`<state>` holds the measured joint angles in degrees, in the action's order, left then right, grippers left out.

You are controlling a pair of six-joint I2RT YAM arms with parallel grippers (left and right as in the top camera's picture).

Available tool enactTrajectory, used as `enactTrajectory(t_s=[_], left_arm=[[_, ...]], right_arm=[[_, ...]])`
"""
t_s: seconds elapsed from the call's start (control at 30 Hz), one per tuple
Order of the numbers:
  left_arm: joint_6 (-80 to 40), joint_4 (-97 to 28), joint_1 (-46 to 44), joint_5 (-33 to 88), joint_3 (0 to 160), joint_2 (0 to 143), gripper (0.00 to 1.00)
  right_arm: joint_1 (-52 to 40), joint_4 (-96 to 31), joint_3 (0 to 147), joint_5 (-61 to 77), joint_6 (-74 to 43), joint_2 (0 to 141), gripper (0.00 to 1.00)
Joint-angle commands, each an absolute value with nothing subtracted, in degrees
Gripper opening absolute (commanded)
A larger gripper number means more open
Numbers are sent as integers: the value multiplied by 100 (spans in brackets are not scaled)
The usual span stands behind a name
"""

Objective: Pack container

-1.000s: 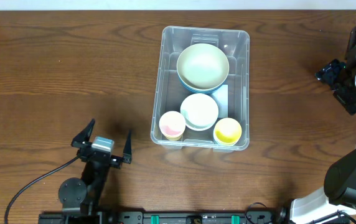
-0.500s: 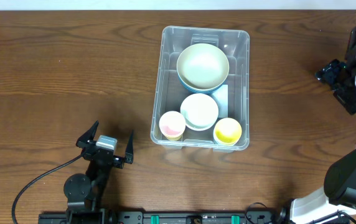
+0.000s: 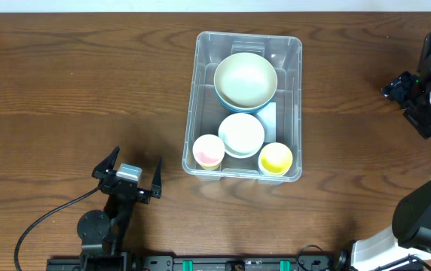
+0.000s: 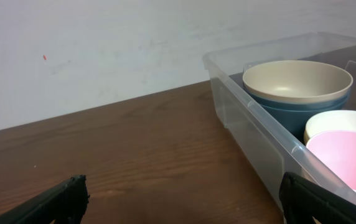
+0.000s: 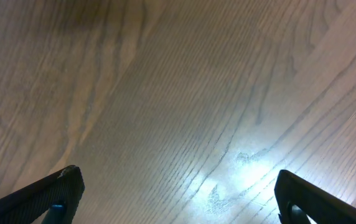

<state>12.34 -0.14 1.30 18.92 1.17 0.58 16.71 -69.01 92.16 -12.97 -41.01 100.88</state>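
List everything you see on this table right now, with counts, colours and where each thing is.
container: one, clear plastic, centre of the table
cream bowl: one, far end of the container, nested in the blue bowl
blue bowl: one, under the cream bowl
white bowl: one, middle of the container
pink cup: one, near left corner
yellow cup: one, near right corner
label: one, white, container base
table: one, dark wood
left gripper: one, black, open, near left
right gripper: one, black, open, far right

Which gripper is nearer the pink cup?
Left. The left gripper is just outside the container, next to the pink cup; the right gripper is far beyond the container's opposite side.
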Motion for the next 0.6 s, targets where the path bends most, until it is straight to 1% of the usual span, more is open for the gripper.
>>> enactTrajectory(t_s=[0.0,0.4,0.57], left_arm=[[1326,-248,158,1925,23,23,98],[1326,-248,158,1925,23,23,98],[1326,-248,158,1925,23,23,98]], right_arm=[[1686,-6897,9223,-1413,-4174,10062,99],[1686,-6897,9223,-1413,-4174,10057,99],[1643,-6895,9166,-1413,-4174,9557,99]])
